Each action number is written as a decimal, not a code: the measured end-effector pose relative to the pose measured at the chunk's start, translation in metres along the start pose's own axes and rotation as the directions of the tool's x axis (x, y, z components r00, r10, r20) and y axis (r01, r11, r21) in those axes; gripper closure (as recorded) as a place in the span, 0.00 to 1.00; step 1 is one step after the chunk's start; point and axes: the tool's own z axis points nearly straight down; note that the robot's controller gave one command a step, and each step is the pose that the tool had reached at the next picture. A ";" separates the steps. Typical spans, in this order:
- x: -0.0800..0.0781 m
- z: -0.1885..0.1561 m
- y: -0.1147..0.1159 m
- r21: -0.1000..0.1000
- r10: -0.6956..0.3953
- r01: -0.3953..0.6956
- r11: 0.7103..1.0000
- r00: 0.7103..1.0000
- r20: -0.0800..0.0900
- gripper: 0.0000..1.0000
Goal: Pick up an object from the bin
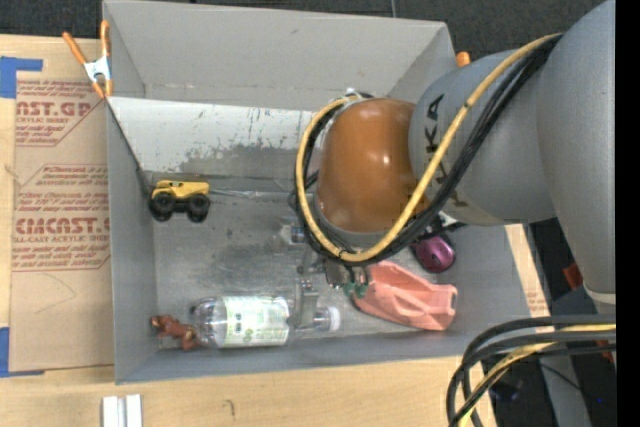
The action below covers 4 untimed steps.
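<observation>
The gripper (312, 290), open or closed I cannot tell, hovers by the bottle (245, 322) along the bin's (300, 360) bottom edge; it is likely light, slick and crushable, so grip mid-body.

Reaches in from the right with a thick grey arm (560, 135). Carries a rounded orange wrist cover (365, 165), looped by yellow and black cables (303, 185). Points the gripper (316, 295) straight down beneath that cover.
</observation>
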 end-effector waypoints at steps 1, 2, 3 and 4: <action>-0.002 -0.004 -0.001 -0.001 0.002 -0.002 1.000 1.000 0.007 0.00; 0.005 0.049 0.042 0.006 -0.264 0.263 0.965 0.965 0.009 0.00; 0.010 0.042 0.057 0.003 -0.190 0.190 0.982 0.982 0.005 0.00; 0.011 0.034 0.066 0.001 -0.186 0.186 0.982 0.982 0.009 0.00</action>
